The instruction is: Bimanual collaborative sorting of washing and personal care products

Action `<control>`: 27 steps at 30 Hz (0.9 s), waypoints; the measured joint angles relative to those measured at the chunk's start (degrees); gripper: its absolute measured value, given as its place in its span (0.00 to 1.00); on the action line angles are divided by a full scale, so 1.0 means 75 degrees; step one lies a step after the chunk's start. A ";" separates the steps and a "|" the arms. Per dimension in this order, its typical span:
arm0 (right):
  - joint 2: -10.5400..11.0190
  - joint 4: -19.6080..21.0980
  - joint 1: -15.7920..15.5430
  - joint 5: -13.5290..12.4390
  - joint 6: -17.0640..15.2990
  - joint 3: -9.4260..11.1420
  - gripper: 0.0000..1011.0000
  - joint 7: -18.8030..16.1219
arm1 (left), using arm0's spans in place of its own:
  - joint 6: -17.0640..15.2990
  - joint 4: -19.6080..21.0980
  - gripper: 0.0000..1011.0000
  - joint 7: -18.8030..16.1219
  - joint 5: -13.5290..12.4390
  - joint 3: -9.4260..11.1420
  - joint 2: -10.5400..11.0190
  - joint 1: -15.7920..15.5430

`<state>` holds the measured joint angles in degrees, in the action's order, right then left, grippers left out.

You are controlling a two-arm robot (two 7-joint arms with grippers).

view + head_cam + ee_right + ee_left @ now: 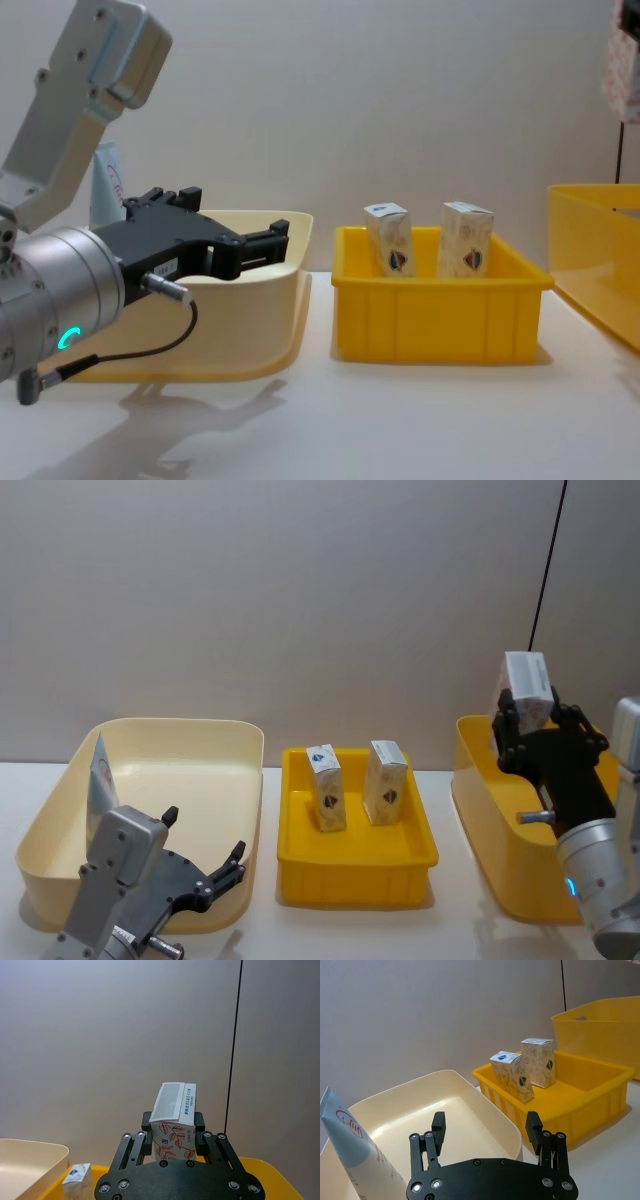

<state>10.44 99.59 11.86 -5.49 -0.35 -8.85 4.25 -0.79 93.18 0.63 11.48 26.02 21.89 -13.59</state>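
Now a white carton with red leaf print [526, 687] is pinched high by the right end effector [533, 723], at three o'clock above the large yellow bin [480, 780], presumably for sorting; the left end effector [205, 852] hangs spread over the cream tub [180, 732].

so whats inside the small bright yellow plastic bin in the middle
Two small white cartons with blue print: one leaning, one upright. The bin front wall hides their bases in the chest view.

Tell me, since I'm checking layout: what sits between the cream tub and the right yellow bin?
Head view: a smaller yellow bin holding two upright cartons.
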 joint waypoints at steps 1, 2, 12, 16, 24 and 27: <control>0.0001 0.0039 -0.0043 0.0000 -0.0053 0.0046 0.45 0.0016 | 0.0000 0.0000 0.99 0.0000 0.0000 0.0000 0.0000 0.0000; 0.0000 0.0056 -0.0064 -0.0001 -0.0092 0.0067 0.45 0.0027 | 0.0000 0.0000 0.99 0.0000 0.0000 0.0000 0.0000 0.0000; -0.0091 0.0154 -0.0352 -0.0007 -0.0616 0.0265 0.45 0.0236 | 0.0000 0.0000 0.99 0.0000 0.0000 0.0000 0.0000 0.0000; -0.0157 0.0139 -0.0455 0.0043 -0.0811 0.0343 0.45 0.0387 | 0.0000 0.0000 0.99 0.0000 0.0000 0.0000 0.0000 0.0000; -0.0209 0.0044 -0.0543 0.0236 -0.1006 0.0472 0.45 0.0637 | 0.0000 0.0000 0.99 0.0000 0.0000 0.0001 0.0000 0.0000; -0.0225 -0.0003 -0.0568 0.0301 -0.1065 0.0523 0.45 0.0717 | 0.0000 0.0000 0.99 0.0000 0.0000 0.0000 0.0000 0.0000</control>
<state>8.75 99.57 7.60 -3.23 -8.33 -4.93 9.63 -0.80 93.18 0.63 11.48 26.03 21.89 -13.59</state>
